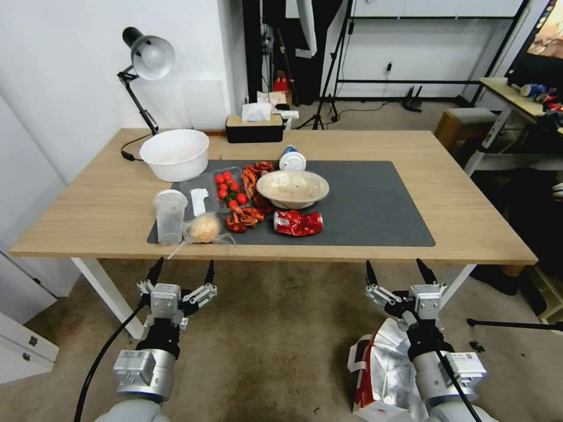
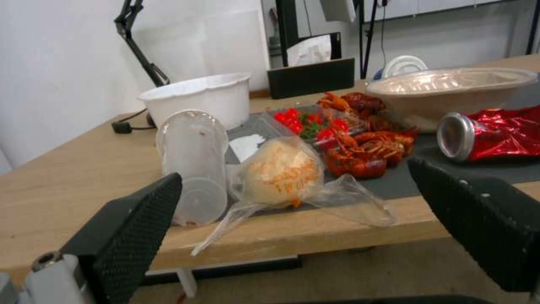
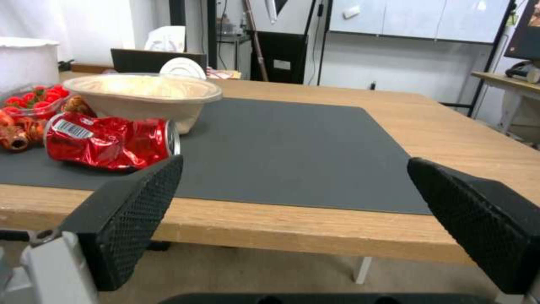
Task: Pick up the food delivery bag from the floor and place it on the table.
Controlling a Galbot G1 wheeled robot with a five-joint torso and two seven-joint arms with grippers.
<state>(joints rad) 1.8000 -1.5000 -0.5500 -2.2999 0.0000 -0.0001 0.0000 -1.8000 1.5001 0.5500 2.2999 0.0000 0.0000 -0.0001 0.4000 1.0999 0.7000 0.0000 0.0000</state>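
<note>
The food delivery bag (image 1: 384,375) stands on the beige carpet floor (image 1: 281,346) at the lower right, white and red with crinkled silver foil showing, partly hidden behind my right arm. My right gripper (image 1: 399,269) hangs open just above and beyond the bag, short of the table's front edge. In the right wrist view the same gripper (image 3: 292,202) has wide-spread fingers and faces the tabletop. My left gripper (image 1: 182,268) is open too, in front of the light-wood table (image 1: 463,199); its wrist view shows its spread fingers (image 2: 141,228).
The dark grey mat (image 1: 375,205) is bare on its right half. On its left sit a crushed red can (image 1: 298,223), beige bowl (image 1: 292,189), crayfish (image 1: 246,217), tomato tray (image 1: 230,186), bagged bun (image 1: 204,228) and plastic cup (image 1: 170,215), with a white bowl (image 1: 175,153) on the bare wood behind the mat. A lamp and tissue box stand behind.
</note>
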